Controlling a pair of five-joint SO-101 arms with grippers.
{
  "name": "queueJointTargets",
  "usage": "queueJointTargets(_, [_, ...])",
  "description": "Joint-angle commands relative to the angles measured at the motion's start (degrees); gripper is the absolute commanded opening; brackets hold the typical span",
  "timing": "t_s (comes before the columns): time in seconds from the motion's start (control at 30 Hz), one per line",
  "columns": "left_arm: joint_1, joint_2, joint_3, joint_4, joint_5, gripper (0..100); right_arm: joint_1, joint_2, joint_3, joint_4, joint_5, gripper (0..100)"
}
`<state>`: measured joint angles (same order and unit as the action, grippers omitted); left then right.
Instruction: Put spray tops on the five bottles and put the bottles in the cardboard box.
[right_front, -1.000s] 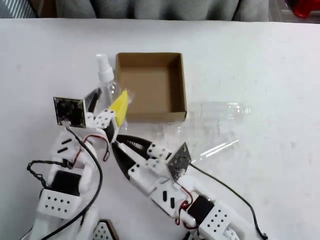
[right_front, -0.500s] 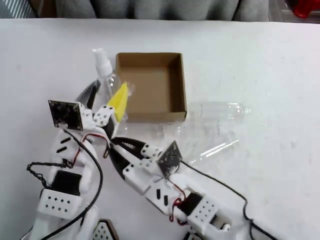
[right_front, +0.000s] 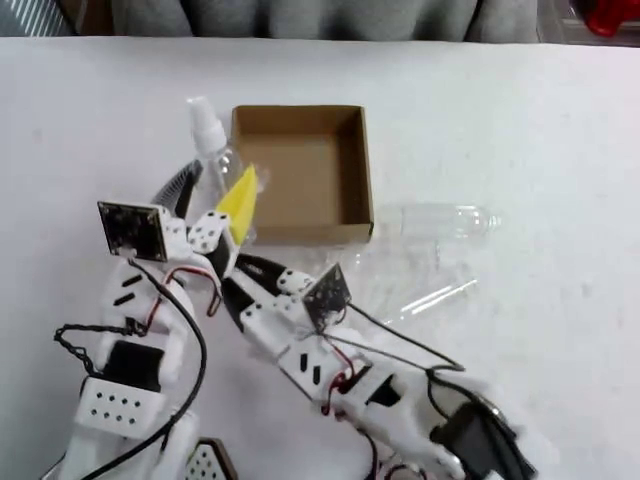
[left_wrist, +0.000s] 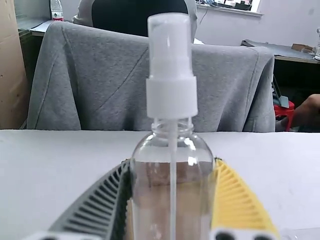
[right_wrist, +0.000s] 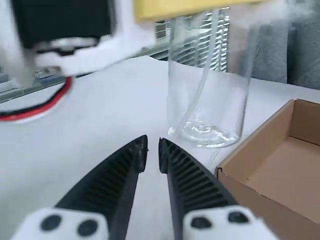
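A clear bottle (left_wrist: 170, 185) with a white spray top (left_wrist: 171, 70) stands upright between the grey and yellow fingers of my left gripper (left_wrist: 171, 165), which is shut on it. From above, this bottle (right_front: 210, 145) is just left of the open cardboard box (right_front: 352, 170), and the left gripper (right_front: 218, 178) is around its body. My right gripper (right_wrist: 152, 147) has its black fingers slightly open on nothing, low over the table, pointing at the bottle's base (right_wrist: 205, 127). From above, the right gripper (right_front: 232, 275) sits just under the left one.
Clear bottles without tops lie on the table right of the box, one (right_front: 450, 220) near its right corner and another (right_front: 430, 298) closer to the front. The box's corner (right_wrist: 270, 170) is close beside the held bottle. A grey chair back (left_wrist: 150, 85) stands behind the table.
The right arm has slid left and forward, bringing its black fingers close under the left gripper. The left gripper and its bottle shifted slightly left, then held still.
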<state>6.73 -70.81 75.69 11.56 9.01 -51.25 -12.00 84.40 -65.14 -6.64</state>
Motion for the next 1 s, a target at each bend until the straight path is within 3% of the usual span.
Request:
queueJointTargets(0.0, [0.8, 0.2, -3.9, 2.1, 0.3, 3, 1.9, 3.3, -3.6, -5.4, -0.4, 1.5])
queueJointTargets(0.2, [0.7, 0.2, -3.6, 2.5, 0.3, 3, 2.2, 4.9, -4.0, -6.8, -0.4, 1.5])
queueJointTargets(0.47, [0.7, 0.2, -3.4, 2.6, 0.3, 3, 8.3, 5.4, -6.4, -2.9, -1.8, 1.5])
queueJointTargets(0.57, [0.7, 0.2, -3.4, 2.6, 0.3, 3, 8.4, 5.2, -6.2, -2.8, -4.8, 1.5])
queueJointTargets(0.97, [0.6, 0.2, -1.9, 2.1, 0.2, 3, 8.1, 4.9, -4.2, -1.9, -4.7, 1.5])
